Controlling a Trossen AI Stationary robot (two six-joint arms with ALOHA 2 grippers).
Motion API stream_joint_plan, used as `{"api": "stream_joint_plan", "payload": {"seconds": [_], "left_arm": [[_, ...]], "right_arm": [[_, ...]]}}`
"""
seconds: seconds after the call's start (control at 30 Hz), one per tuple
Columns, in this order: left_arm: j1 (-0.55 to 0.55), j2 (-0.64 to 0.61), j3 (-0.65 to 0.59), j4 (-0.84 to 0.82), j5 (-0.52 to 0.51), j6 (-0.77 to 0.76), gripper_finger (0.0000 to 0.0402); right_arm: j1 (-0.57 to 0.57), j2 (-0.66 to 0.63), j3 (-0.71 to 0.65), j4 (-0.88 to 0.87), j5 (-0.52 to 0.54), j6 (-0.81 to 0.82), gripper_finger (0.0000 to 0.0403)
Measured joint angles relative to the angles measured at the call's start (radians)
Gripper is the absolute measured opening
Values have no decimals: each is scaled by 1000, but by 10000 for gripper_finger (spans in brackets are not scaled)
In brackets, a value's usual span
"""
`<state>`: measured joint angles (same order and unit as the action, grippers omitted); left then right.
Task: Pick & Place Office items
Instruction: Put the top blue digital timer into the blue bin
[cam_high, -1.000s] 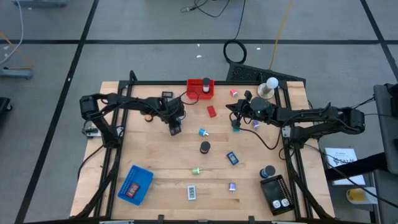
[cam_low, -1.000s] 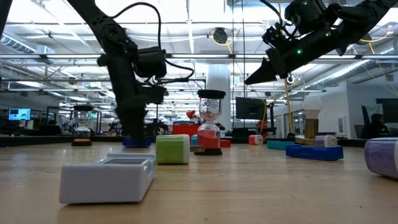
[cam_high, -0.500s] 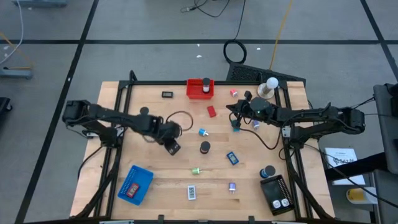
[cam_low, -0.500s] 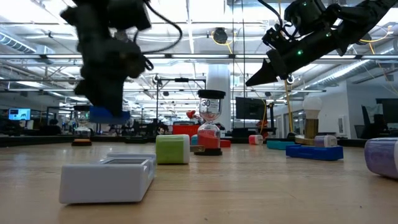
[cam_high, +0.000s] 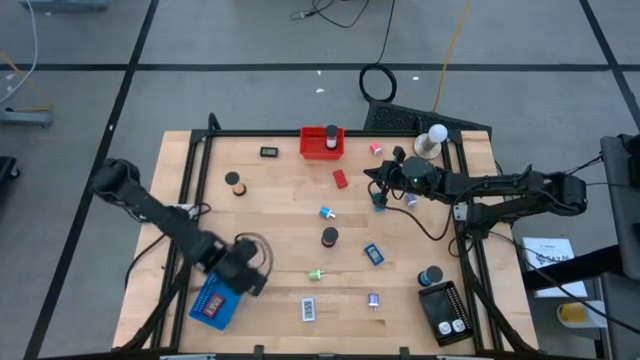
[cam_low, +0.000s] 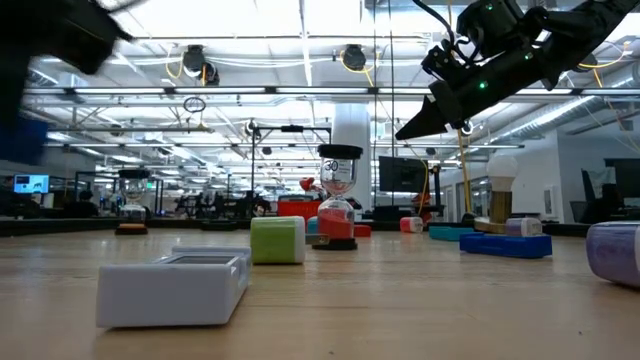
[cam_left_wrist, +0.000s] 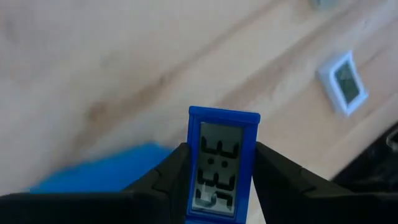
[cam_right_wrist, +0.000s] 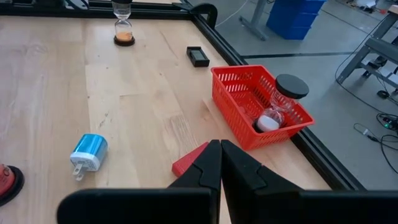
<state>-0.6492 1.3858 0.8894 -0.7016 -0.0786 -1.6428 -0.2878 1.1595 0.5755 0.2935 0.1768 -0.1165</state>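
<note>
My left gripper hangs over the near-left part of the table, just above the far right edge of the blue tray. It is shut on a small blue clock with a grey display, one of the office items. The low view shows it only as a dark and blue blur at the far left. My right gripper is shut and empty. It hovers in the air at the far right, beside a red block and the red tray. Other small pieces lie scattered on the wood. My left gripper pinches the blue clock by its two long side edges between the two fingers. The fingers come steeply from above. The clock is lifted clear of the table, its display facing up toward the wrist and its free end sticking out past the fingertips.
On the table lie a blue plug, a black cylinder, a second blue clock, a green bit, a white-labelled piece and a purple bit. A black tray stands near right. A white ball on a stand is far right.
My left gripper has swung from the far middle of the table toward the near-left corner, rising and rolling about its own axis. It carries the blue clock clear of the wood and now hangs at the blue tray. My right arm has kept still.
</note>
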Motion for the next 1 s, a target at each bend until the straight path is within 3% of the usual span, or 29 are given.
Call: {"api": "stream_joint_plan", "payload": {"seconds": [0.57,1.0], "left_arm": [[-339,2,0,-103,-143,-473,145],[-387,128,1,-50,-104,-514,145]], "right_arm": [[0,0,0,0,0,5,0],[0,0,-4,6,-1,19,0]]}}
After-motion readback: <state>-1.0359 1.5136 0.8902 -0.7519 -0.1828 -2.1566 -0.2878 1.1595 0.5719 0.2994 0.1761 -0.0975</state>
